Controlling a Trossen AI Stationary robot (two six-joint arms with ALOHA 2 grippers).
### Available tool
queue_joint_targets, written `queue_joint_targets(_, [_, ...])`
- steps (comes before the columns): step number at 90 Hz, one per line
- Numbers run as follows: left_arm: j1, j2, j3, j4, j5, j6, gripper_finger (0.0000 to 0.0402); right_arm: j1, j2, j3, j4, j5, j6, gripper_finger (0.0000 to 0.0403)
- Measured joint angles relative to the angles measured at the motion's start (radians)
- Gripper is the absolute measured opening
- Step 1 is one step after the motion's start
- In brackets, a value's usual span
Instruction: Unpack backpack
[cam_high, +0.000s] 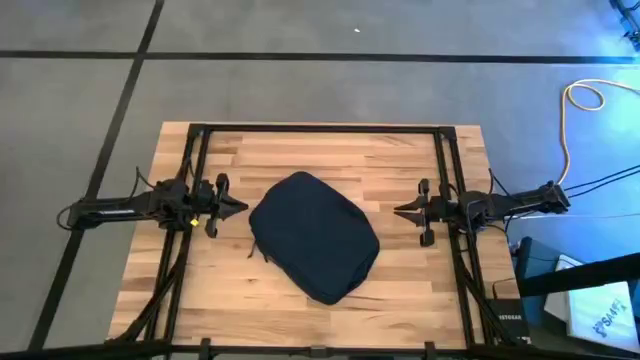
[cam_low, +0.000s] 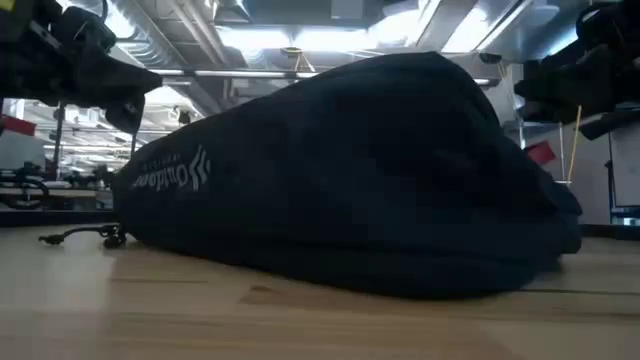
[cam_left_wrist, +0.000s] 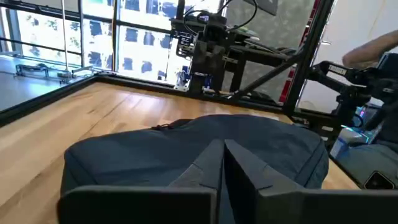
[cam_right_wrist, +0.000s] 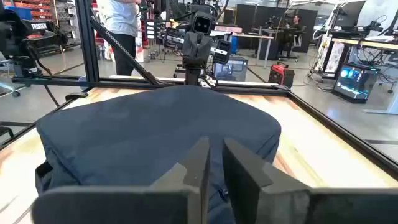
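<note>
A big dark blue backpack (cam_high: 313, 236) lies flat in the middle of the wooden table (cam_high: 400, 160). It sits at a slant, with one corner pointing to the near edge of the table. It looks soft and puffy, like a pillow.

From down low you can see white writing on the side of the backpack (cam_low: 350, 170). The big word reads "Outdoor" (cam_low: 165, 177), and there is a little white zigzag mark next to it. There is a smaller word above it, but it is too tiny to read. A thin black zipper cord (cam_low: 85, 236) lies on the wood by that end of the bag.

The left gripper (cam_high: 240, 207) hangs just beside the left side of the backpack, not touching it. In its own wrist view its two fingers (cam_left_wrist: 239, 174) are pressed close together, with only a thin crack between them. They hold nothing.

The right gripper (cam_high: 400, 210) waits on the other side, a bit away from the bag. Its fingers (cam_right_wrist: 242, 168) are almost together too (just a small gap), and they hold nothing.

Off the table, near the bottom right corner, there is a black box (cam_high: 508, 320) with small white letters that I cannot make out. A yellow cable (cam_high: 580, 95) curls on the grey floor. A person (cam_right_wrist: 121, 18) stands in the room behind the table.
</note>
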Motion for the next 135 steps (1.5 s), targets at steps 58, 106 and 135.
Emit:
queue_joint_targets(58, [0.0,0.0,0.0,0.0,0.0,0.0,0.0,0.0,0.0,0.0,0.0,0.0,0.0,0.0028])
queue_joint_targets(106, [0.0,0.0,0.0,0.0,0.0,0.0,0.0,0.0,0.0,0.0,0.002,0.0,0.0,0.0028])
queue_joint_targets(135, [0.0,0.0,0.0,0.0,-0.001,0.0,0.0,0.0,0.0,0.0,0.002,0.0,0.027,0.0028])
